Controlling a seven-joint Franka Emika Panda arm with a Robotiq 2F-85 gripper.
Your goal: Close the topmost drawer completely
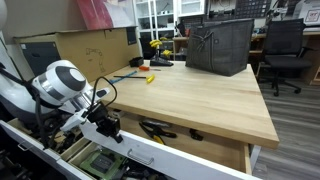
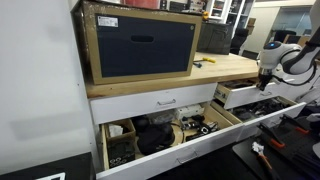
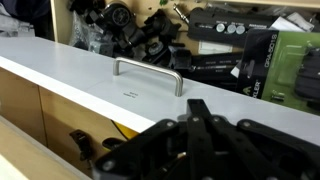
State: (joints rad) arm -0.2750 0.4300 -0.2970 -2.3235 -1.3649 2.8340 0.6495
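Note:
The topmost drawer point(image 1: 175, 128) stands pulled out under the wooden desktop. Its white front panel point(image 3: 90, 85) carries a small silver bow handle point(image 3: 148, 72). In an exterior view the drawer point(image 2: 238, 95) juts out at the desk's right end. My gripper point(image 3: 200, 110) has its black fingers together and empty. The tip is at the outer face of the panel, just left of the handle. It also shows in both exterior views point(image 1: 108, 128) point(image 2: 265, 82), right at the drawer front. Whether the tip touches the panel is unclear.
A deeper lower drawer point(image 2: 170, 135) full of dark clutter point(image 3: 230, 45) stands open below. On the desktop point(image 1: 200, 95) are a dark bin point(image 1: 220, 45) and a yellow tool point(image 1: 150, 78). A large framed box point(image 2: 140, 45) sits on the desk. An office chair point(image 1: 285, 45) stands behind.

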